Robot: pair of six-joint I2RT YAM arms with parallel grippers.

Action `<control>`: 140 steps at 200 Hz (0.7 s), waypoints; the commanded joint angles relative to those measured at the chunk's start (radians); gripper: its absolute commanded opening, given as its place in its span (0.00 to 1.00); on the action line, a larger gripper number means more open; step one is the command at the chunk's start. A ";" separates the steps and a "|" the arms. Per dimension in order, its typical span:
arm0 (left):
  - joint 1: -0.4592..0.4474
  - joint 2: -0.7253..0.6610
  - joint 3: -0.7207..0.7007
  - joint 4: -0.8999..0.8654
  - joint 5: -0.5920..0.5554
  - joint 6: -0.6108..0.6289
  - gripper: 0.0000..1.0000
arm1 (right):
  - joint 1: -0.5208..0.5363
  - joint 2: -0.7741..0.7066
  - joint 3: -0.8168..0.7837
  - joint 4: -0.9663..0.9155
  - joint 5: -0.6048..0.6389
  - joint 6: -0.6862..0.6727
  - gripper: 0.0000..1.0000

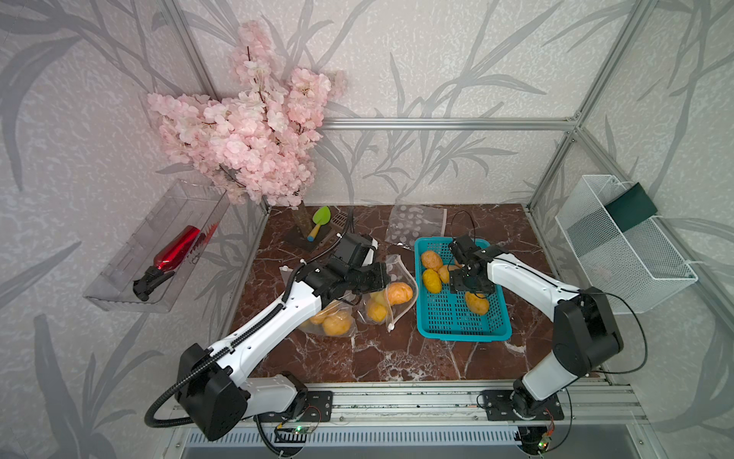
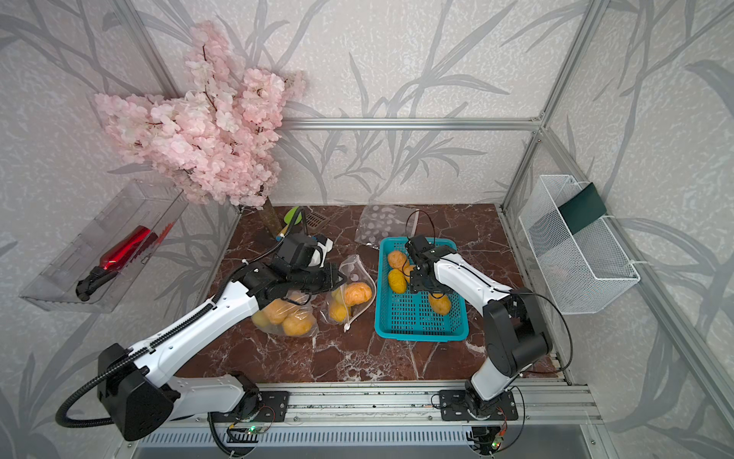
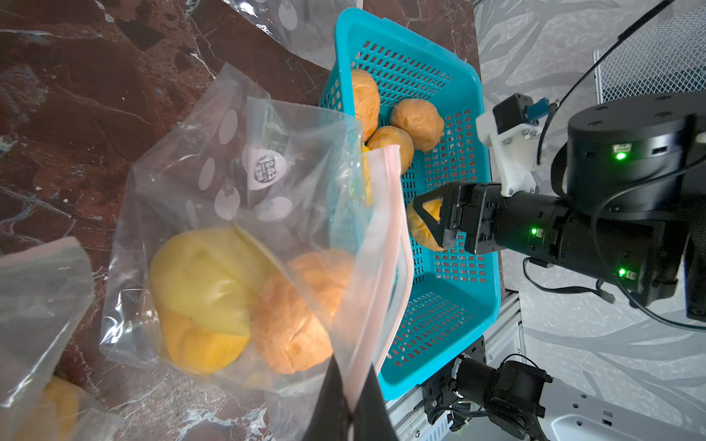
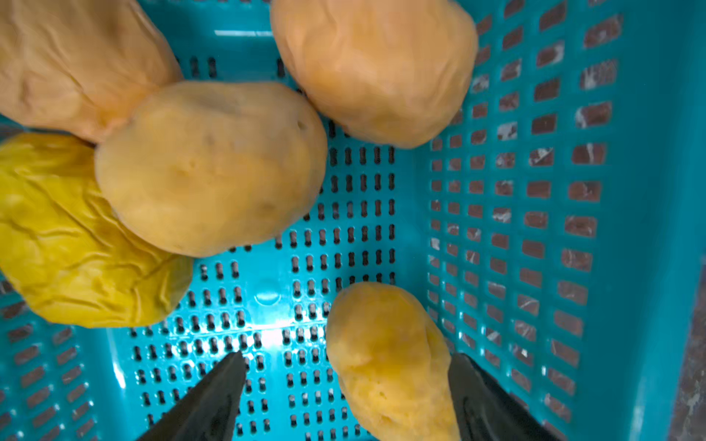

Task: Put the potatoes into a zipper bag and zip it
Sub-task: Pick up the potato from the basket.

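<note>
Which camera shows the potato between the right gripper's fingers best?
Right wrist view: the potato is close, unhidden. Both top views show it small by the right gripper; left wrist view, half behind a finger.

bright, even light; slightly soft wrist close-ups

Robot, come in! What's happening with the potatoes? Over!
Left gripper shut on bag rim. Right gripper open around one potato in basket. Other four potatoes bunched together, nothing blocking.

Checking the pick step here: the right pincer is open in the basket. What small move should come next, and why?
Probably close the right pincer on the lone potato: its open jaws flank it on the floor of the basket, and the left pincer holds the bag by its zip edge.
</note>
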 commanded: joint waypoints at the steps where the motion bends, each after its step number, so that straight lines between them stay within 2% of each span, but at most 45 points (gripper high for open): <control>1: 0.001 -0.042 -0.008 0.006 -0.033 0.009 0.00 | -0.002 -0.034 -0.020 -0.019 0.000 0.009 0.86; 41: 0.002 -0.061 -0.002 -0.013 -0.066 0.020 0.00 | -0.002 -0.053 -0.045 -0.039 0.086 -0.013 0.90; 88: 0.002 -0.063 -0.002 -0.016 -0.065 0.020 0.00 | -0.004 0.054 -0.040 -0.018 -0.005 -0.035 0.90; 140: 0.002 -0.066 0.002 -0.017 -0.061 0.021 0.00 | -0.008 0.107 -0.036 -0.002 -0.072 -0.043 0.84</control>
